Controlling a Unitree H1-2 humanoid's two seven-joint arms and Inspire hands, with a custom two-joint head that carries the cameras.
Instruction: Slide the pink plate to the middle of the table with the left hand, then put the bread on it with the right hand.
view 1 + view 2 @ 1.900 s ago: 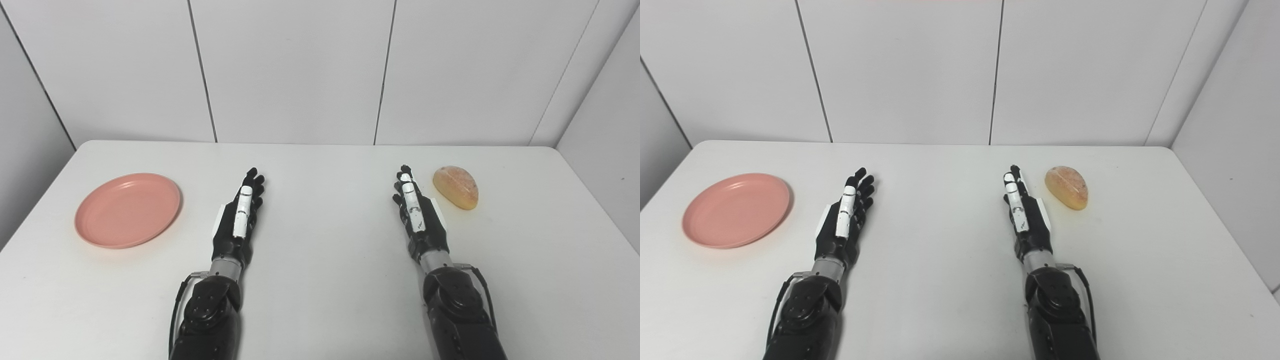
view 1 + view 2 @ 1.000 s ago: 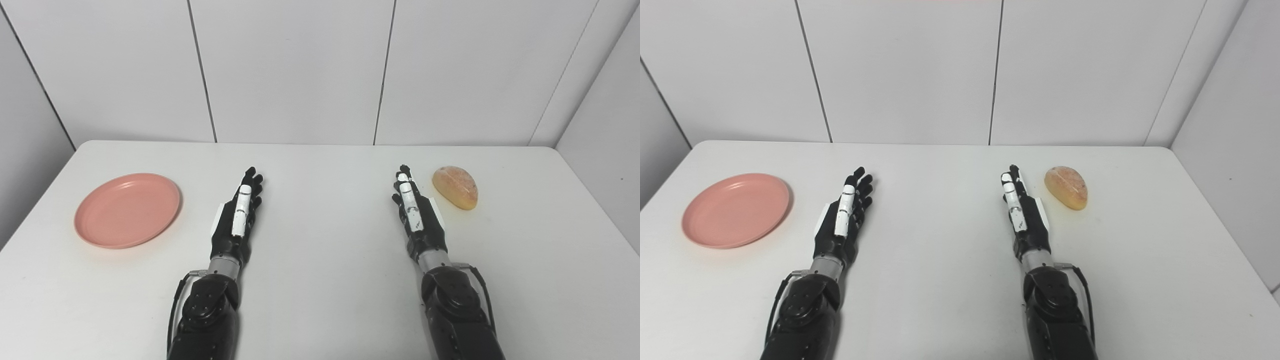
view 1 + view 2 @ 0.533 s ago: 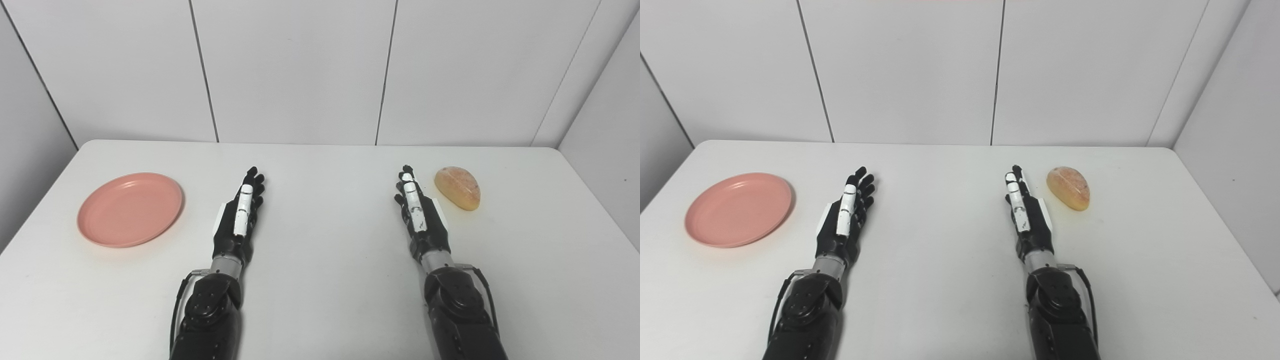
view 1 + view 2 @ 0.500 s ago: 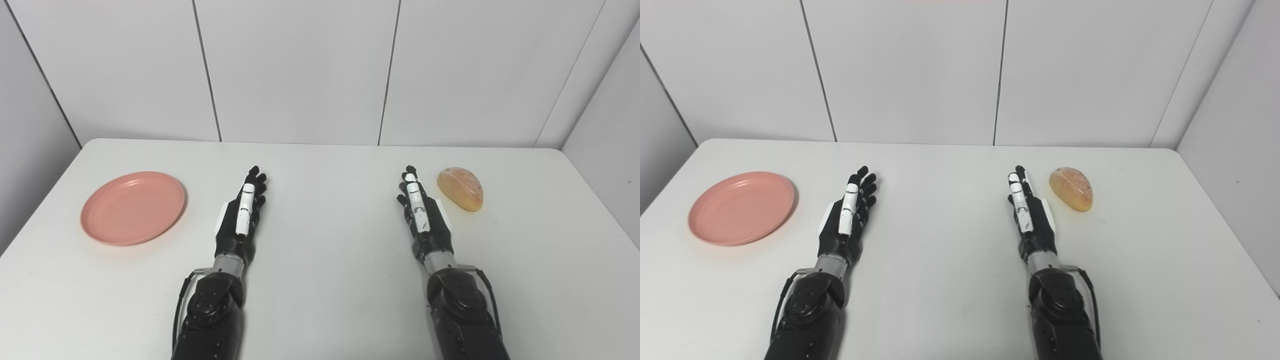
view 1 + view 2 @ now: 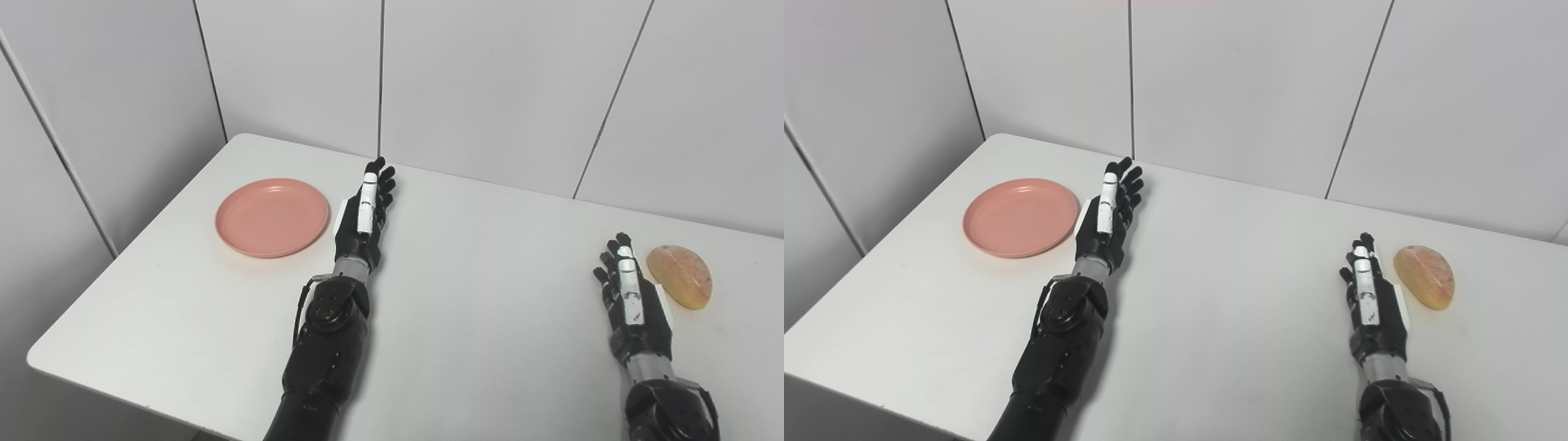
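Overall, the white table (image 5: 490, 318) stands in a corner of pale panelled walls (image 5: 502, 92). Its near-left corner shows, rounded. The pink plate (image 5: 272, 217) lies flat by the table's left edge, toward the far side. Just beside the plate's right rim, the left hand (image 5: 362, 215) has its fingers straight and slightly spread, holding nothing. The bread (image 5: 681, 284) lies by the table's right side; the right hand (image 5: 634, 300), fingers extended, empty, is just left of it. Bare tabletop separates the hands.
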